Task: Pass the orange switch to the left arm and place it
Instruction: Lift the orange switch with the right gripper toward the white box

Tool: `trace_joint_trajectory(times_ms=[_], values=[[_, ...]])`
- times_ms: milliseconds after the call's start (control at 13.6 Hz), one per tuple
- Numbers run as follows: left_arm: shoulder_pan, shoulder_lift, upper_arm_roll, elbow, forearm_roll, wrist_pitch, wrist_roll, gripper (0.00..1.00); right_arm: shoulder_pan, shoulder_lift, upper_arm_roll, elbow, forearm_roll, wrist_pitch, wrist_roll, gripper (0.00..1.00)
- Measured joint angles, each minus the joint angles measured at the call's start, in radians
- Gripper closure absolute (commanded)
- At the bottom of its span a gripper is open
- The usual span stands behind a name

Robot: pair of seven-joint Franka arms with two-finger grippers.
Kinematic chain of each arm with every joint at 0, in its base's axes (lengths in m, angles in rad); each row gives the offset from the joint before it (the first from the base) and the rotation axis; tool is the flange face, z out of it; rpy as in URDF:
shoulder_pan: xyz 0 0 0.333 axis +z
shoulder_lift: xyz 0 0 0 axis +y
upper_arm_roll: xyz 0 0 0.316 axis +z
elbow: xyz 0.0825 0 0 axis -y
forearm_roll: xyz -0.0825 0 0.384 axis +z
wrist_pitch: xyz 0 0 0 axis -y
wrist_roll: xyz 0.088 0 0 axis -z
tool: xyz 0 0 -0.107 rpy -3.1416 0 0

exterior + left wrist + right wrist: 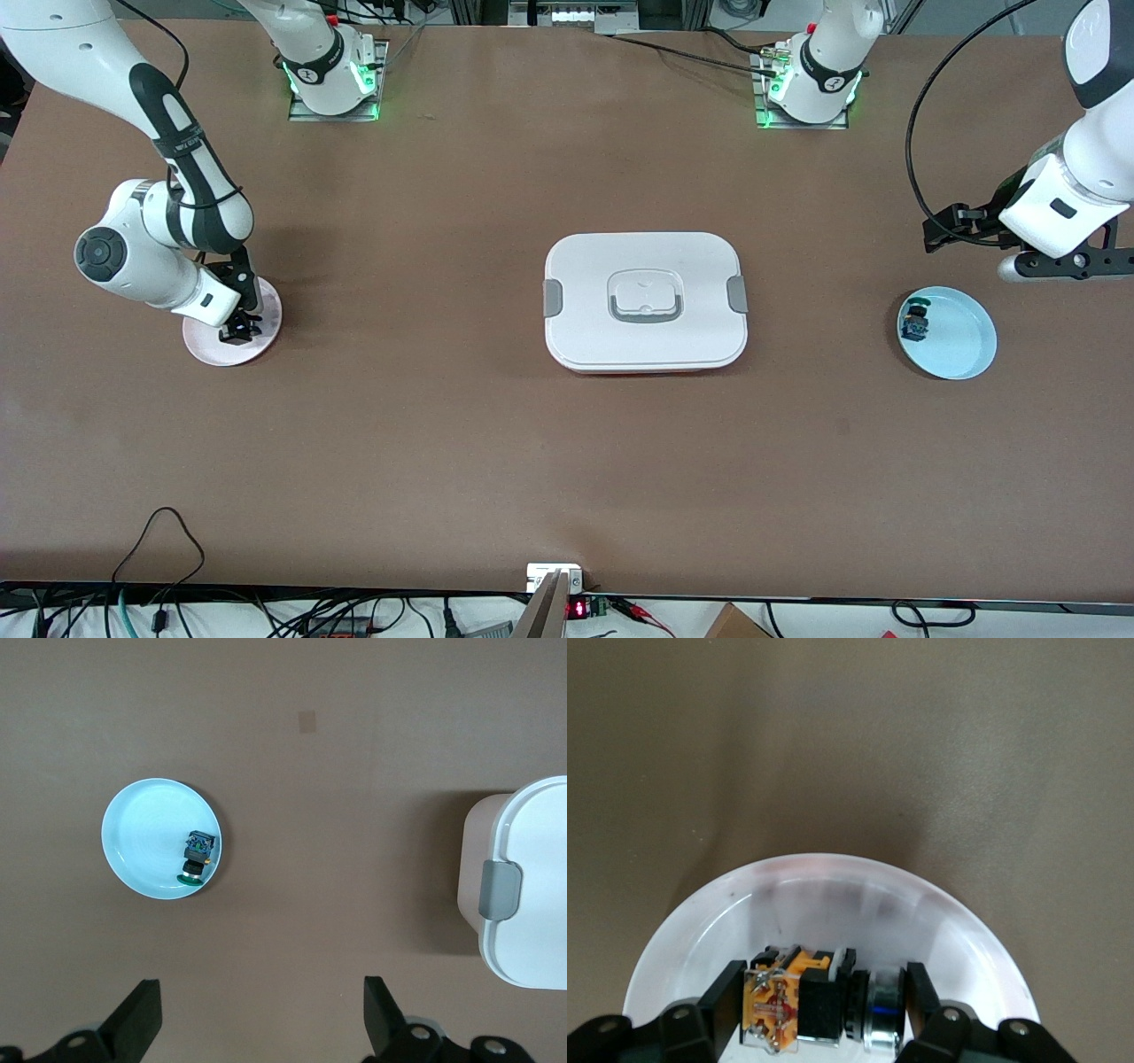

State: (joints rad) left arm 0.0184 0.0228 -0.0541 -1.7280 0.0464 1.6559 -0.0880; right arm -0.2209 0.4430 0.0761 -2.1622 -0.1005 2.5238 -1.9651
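Switch [799, 1005] lies in pink plate [266, 312] at right arm's end, bracketed by right gripper [824, 1001], fingers not visibly clamped. Left gripper [257, 1019] open above blue plate [961, 341]. Risk: off-centre squeeze flips switch; low carry clips box [646, 299].

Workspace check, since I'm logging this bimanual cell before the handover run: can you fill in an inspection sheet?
Surface: brown table, bare between things.
Job's things: orange switch in the pink plate at the right arm's end; white box mid-table, lid on.
Clutter: blue plate at the left arm's end, holding a green-capped switch.
Grippers: right gripper down in the pink plate, jaws either side of the orange switch; left gripper open, above the table beside the blue plate.
Cables: black cable looping off the left arm.
Surroundings: loose wires along the camera-side edge.
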Motion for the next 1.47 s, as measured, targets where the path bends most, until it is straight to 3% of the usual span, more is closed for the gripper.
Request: trace_joint_trajectory(times_ms=[74, 295, 368, 516, 884, 1326, 1473], values=[[0.0, 0.0, 0.0, 0.0, 0.0, 0.0, 0.0, 0.0, 0.0, -0.002, 0.0, 0.0, 0.0, 0.001, 0.0, 0.75], [0.001, 0.0, 0.0, 0.0, 0.0, 0.0, 0.0, 0.0, 0.0, -0.002, 0.001, 0.002, 0.005, 0.006, 0.003, 0.98], [0.002, 0.0, 0.0, 0.0, 0.0, 0.0, 0.0, 0.0, 0.0, -0.003, 0.002, 0.007, 0.02, 0.005, 0.005, 1.0], [0.002, 0.0, 0.0, 0.0, 0.0, 0.0, 0.0, 0.0, 0.0, -0.006, 0.01, 0.032, 0.067, -0.027, 0.005, 1.0], [0.003, 0.0, 0.0, 0.0, 0.0, 0.0, 0.0, 0.0, 0.006, -0.019, 0.095, 0.237, 0.155, -0.324, 0.025, 1.0], [0.003, 0.0, 0.0, 0.0, 0.0, -0.001, 0.0, 0.0, 0.025, -0.018, 0.265, 0.331, 0.341, -0.438, 0.221, 1.0], [0.003, 0.001, 0.0, 0.0, -0.009, -0.001, 0.0, 0.0, 0.033, -0.018, 0.319, 0.356, 0.464, -0.446, 0.268, 1.0]])
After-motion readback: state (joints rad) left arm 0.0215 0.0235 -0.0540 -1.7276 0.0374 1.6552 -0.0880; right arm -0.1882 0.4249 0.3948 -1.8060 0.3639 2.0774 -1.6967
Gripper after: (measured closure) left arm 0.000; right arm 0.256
